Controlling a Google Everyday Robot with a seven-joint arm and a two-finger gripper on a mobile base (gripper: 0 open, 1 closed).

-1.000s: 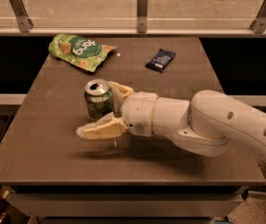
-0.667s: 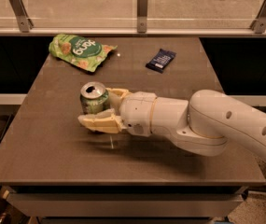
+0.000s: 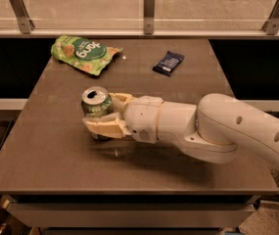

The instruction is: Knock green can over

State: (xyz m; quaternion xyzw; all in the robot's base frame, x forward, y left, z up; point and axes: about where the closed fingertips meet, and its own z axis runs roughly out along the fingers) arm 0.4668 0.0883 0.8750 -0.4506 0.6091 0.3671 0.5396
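Note:
The green can (image 3: 95, 104), with a silver top and an open pull-tab hole, stands upright on the brown table (image 3: 51, 151) left of centre. My gripper (image 3: 100, 112) reaches in from the right on a white arm (image 3: 227, 129). Its cream fingers (image 3: 104, 127) sit on either side of the can, one across the can's lower front and one behind its right side. The fingers press against the can. The can's base shows just below the near finger.
A flat green snack bag (image 3: 84, 53) lies at the table's back left. A dark blue packet (image 3: 168, 62) lies at the back centre-right. A glass rail with metal posts (image 3: 149, 6) runs behind the table. The table's front edge (image 3: 129, 192) is close below the arm.
The fingers have drawn closer together around the can, and the gripper and can have shifted slightly left on the table.

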